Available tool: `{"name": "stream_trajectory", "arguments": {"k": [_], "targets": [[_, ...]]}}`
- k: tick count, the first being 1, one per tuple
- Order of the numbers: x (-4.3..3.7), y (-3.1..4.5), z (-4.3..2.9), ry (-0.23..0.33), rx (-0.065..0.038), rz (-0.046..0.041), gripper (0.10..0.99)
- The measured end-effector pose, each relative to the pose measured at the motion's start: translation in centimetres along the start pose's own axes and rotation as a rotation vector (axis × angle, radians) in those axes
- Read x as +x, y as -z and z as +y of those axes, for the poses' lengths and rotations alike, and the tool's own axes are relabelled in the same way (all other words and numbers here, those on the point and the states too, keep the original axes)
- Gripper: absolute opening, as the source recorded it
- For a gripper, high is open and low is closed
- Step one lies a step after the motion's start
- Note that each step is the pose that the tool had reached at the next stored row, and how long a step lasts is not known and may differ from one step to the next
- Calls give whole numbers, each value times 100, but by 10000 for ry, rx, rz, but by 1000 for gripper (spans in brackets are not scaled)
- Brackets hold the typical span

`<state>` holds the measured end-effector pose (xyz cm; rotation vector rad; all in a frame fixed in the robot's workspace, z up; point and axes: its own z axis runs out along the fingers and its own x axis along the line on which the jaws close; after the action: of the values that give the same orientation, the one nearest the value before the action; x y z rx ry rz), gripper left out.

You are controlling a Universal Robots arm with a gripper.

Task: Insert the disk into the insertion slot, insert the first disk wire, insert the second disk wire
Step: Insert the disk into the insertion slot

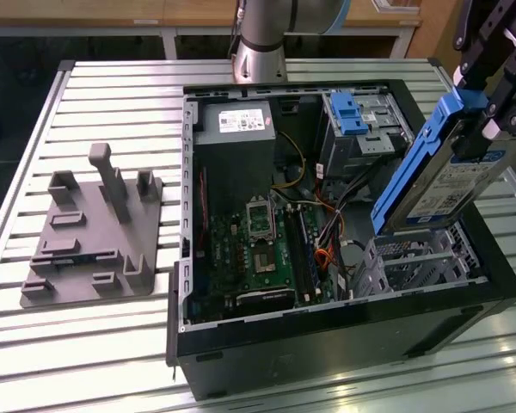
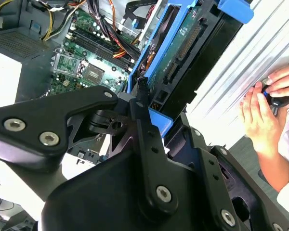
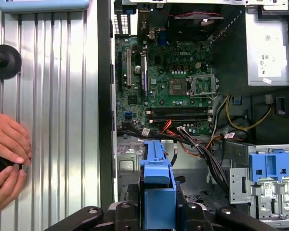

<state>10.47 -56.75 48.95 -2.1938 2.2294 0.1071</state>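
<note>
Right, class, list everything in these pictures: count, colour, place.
table: one, silver
computer case: one, black, on the table
motherboard: one, green, inside the case
power supply: one, grey, inside the case
latch: one, blue, on the taller bay
insertion slot: one, grey, inside the case
fixture plate: one, grey, exterior view's left
disk: one, silver and blue, tilted above the insertion slot
hands: two, beside the table
arm: one, silver, behind the case
gripper: one, black, shut on the disk

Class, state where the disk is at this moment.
At the exterior view's right, the disk is held tilted by the gripper, just above the insertion slot and not yet inside it.
</note>
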Motion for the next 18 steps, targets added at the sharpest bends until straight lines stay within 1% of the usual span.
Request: {"name": "stream_trajectory", "arguments": {"k": [3,4,8,10,18], "targets": [[1,-1,0,1,1,0,365],[1,-2,0,4,22,0,365],[1,-4,-1,37,193,-2,365],[1,-6,-3,60,225,-3,365],[1,-11,-17,82,236,-1,365]]}}
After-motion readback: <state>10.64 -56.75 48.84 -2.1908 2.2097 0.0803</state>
